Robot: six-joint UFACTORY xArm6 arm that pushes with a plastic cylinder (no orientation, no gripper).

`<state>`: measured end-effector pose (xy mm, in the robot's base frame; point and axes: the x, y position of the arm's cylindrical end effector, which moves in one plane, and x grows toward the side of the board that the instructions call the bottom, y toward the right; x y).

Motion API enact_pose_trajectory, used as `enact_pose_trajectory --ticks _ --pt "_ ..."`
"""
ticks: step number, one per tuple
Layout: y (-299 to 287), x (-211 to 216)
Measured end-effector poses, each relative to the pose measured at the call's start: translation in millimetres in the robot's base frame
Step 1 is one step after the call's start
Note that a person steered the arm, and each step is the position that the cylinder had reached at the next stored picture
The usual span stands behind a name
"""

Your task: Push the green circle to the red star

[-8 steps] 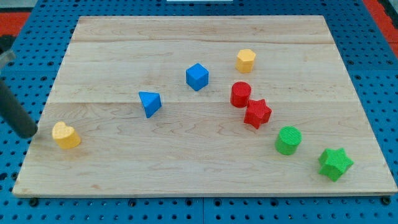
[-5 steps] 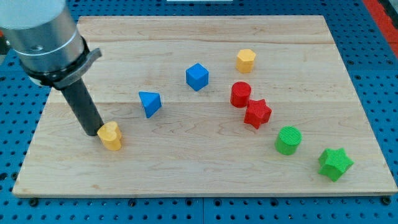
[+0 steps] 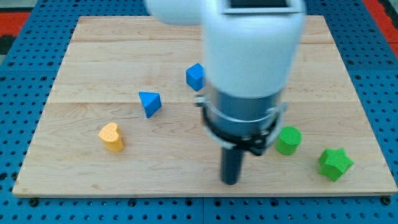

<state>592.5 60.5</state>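
Note:
The green circle (image 3: pixel 288 140) stands at the board's lower right. The red star is hidden behind my arm's body, which covers the middle right of the board. My tip (image 3: pixel 230 182) rests on the board near the view's bottom, down and to the left of the green circle and apart from it. No block touches the tip.
A green star (image 3: pixel 335 163) lies right of the green circle near the board's corner. A blue cube (image 3: pixel 195 76), partly covered by the arm, a blue triangle (image 3: pixel 150 102) and a yellow heart (image 3: pixel 112 137) lie to the left on the wooden board (image 3: pixel 74 56).
My tip swept from the board's left edge to the lower middle, pushing the yellow heart to the right on the way. The arm now hides the red blocks and the yellow block at the top.

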Motion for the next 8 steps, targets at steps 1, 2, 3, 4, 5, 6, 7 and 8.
enact_pose_trajectory --ticks 1,2,3,4,5,6,7,8 --pt "47 -19" --pt "55 -20" --pt "62 -24" --pt "73 -38" --pt "95 -47" --pt "116 -50" --pt "121 -66" --pt "121 -96"
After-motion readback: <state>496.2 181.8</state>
